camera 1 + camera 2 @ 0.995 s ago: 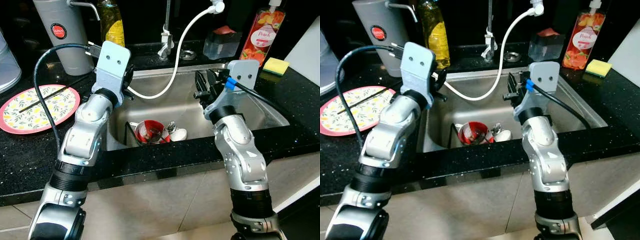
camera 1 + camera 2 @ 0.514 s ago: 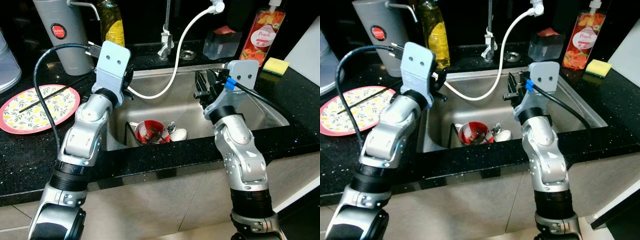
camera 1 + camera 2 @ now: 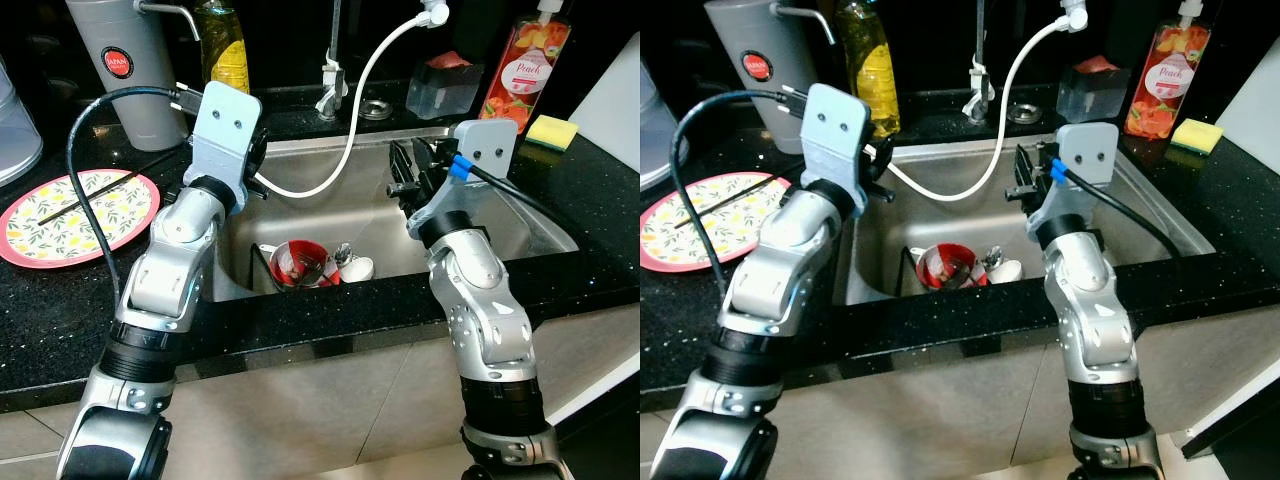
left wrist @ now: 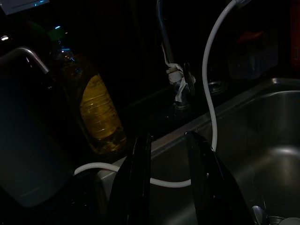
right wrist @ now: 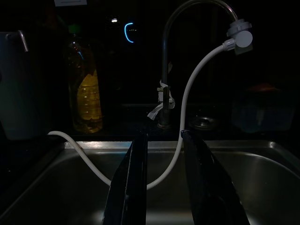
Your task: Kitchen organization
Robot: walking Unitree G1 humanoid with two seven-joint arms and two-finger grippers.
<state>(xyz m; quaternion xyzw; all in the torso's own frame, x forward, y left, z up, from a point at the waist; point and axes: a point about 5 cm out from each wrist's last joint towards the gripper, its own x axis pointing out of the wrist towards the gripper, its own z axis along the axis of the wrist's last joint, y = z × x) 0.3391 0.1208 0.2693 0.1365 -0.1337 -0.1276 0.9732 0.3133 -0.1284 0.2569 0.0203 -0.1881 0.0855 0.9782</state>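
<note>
Left gripper (image 4: 168, 187) and right gripper (image 5: 164, 183) above sink (image 3: 520, 215); fingers apart, empty.

Sink (image 3: 520, 215): near wall hidden behind the counter edge. Red cup (image 3: 298, 263) and pale dishes (image 3: 352, 266) partly hidden; contents too small to identify. Grey canister (image 3: 130, 70), far left, cut off by the top edge.

Both arms raised, left tool (image 4: 166, 187) and right tool (image 5: 161, 180) open
</note>
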